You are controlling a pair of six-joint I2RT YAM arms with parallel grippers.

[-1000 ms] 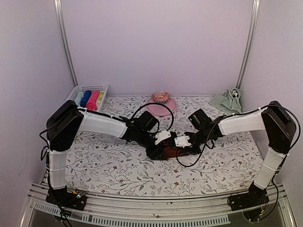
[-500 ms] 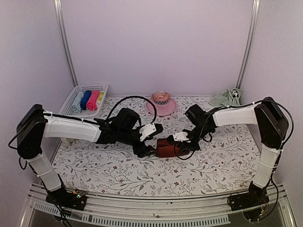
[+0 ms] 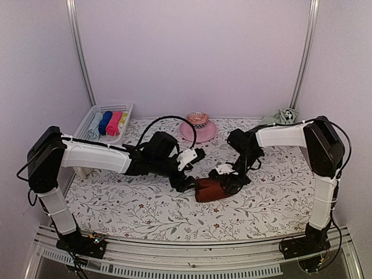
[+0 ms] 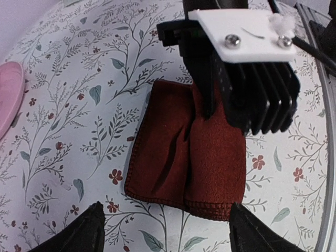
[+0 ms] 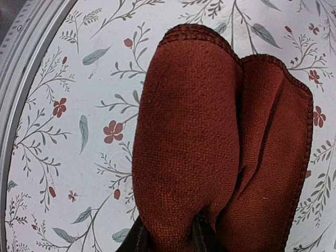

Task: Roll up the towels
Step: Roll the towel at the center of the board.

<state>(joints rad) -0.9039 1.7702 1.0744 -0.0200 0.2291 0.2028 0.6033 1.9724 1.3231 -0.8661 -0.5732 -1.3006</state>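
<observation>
From my seat, the dark red towel [image 3: 208, 190] lies about mid-bench, a little nearer the near edge than the far one, on the floral cover [image 3: 133, 203]. It is only partly rolled: one thick rounded fold runs along one side, and a flatter flap lies beside it. My right gripper [image 3: 224, 181] is clenched on that thick fold. The right wrist view shows the two fingers [image 5: 139, 239] pinching the plump roll from either side, and the left wrist view shows the same gripper biting down into the cloth. My left gripper [image 3: 192, 170] is released, its fingers [image 4: 79, 233] spread wide and holding nothing, sitting just beside the towel's left end with the hem lying ahead of them. The green towel [image 3: 283, 116] sits crumpled in the far right corner, well apart. A white basket [image 3: 93, 113] of rolled cloths occupies the far left corner, and a pink plate [image 3: 189, 135] rests at the far edge
</observation>
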